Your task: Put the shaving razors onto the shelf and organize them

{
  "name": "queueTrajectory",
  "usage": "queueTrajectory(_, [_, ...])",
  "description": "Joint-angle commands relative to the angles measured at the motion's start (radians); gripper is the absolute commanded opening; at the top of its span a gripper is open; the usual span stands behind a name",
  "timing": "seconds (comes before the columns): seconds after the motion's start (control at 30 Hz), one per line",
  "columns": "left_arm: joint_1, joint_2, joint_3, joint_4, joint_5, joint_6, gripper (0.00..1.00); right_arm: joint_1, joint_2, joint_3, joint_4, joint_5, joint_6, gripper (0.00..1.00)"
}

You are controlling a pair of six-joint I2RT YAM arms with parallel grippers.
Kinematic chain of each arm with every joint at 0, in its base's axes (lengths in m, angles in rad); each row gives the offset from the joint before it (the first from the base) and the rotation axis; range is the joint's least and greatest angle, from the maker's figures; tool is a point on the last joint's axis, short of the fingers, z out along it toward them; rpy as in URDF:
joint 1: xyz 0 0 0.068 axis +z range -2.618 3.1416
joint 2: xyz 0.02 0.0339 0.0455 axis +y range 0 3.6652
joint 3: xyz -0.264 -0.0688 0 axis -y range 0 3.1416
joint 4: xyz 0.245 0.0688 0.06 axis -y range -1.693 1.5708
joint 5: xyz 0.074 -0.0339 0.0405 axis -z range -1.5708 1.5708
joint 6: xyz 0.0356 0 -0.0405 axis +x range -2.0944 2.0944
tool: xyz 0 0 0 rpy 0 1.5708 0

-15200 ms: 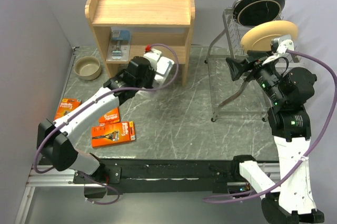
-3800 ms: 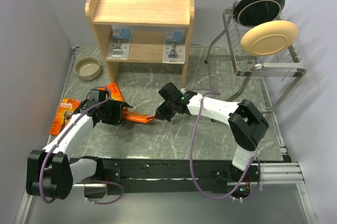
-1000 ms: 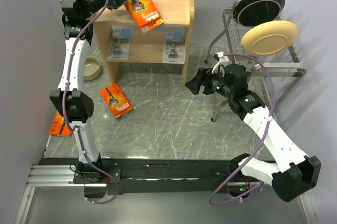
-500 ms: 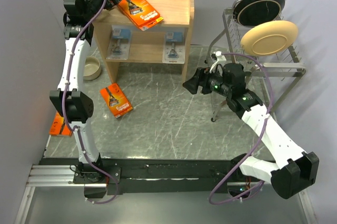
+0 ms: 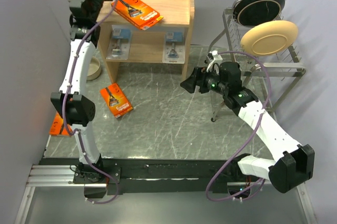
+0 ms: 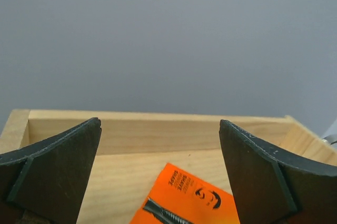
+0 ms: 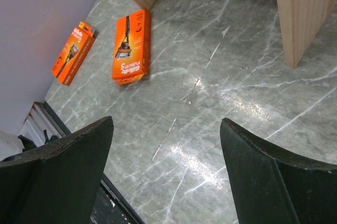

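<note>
Orange cardboard razor pack [image 5: 138,11], likely light, stiff, slick: lies askew in the light wooden shelf [image 5: 176,8] top tray before the wide, empty left claw [image 6: 159,129]; second pack [image 5: 117,101] and third pack [image 5: 59,124] on the grey marbled counter [image 5: 174,124], best pinched across long edges; right claw [image 7: 166,123] wide, empty.

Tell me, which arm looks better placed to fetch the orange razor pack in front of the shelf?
Right, probably. The right fingers, open and empty, hover well above the table facing that orange pack. The left fingers are open too, but high over the shelf's top tray.
</note>
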Motion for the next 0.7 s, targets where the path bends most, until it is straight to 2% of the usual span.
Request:
queueTrajectory(0.0, [-0.058, -0.199, -0.13, 0.148, -0.117, 0.181, 0.99, -0.019, -0.045, 0.024, 0.035, 0.003, 0.012, 0.89])
queueTrajectory(0.07, [-0.079, -0.255, -0.163, 0.02, -0.111, 0.109, 1.0, -0.023, -0.061, 0.025, 0.025, 0.005, 0.017, 0.89])
queueTrajectory(0.1, [-0.082, -0.334, -0.207, 0.001, -0.088, 0.004, 1.0, -0.025, -0.065, 0.024, 0.027, 0.003, 0.02, 0.89])
queueTrajectory(0.13, [-0.085, -0.38, -0.326, -0.004, -0.071, -0.042, 1.0, -0.03, -0.068, 0.024, 0.027, 0.002, 0.021, 0.89])
queueTrajectory(0.2, [-0.095, -0.509, -0.438, -0.027, -0.036, -0.156, 0.99, -0.033, -0.075, 0.014, 0.034, 0.002, 0.023, 0.89])
queueTrajectory(0.23, [-0.095, -0.544, -0.525, -0.037, -0.02, -0.178, 1.0, -0.036, -0.077, 0.01, 0.036, 0.002, 0.026, 0.89])
queueTrajectory(0.37, [-0.102, -0.693, -0.698, -0.106, 0.043, -0.205, 1.0, -0.045, -0.074, -0.018, 0.039, -0.001, 0.038, 0.89])
queueTrajectory(0.43, [-0.102, -0.726, -0.795, -0.091, 0.171, -0.187, 1.0, -0.046, -0.071, -0.019, 0.038, -0.003, 0.038, 0.89])
queueTrajectory(0.53, [-0.115, -0.77, -0.875, -0.085, 0.257, -0.231, 0.94, -0.051, -0.062, -0.015, 0.038, -0.004, 0.044, 0.89])
queueTrajectory(0.67, [-0.125, -0.784, -0.929, -0.084, 0.293, -0.302, 0.97, -0.056, -0.052, -0.009, 0.033, -0.004, 0.047, 0.89])
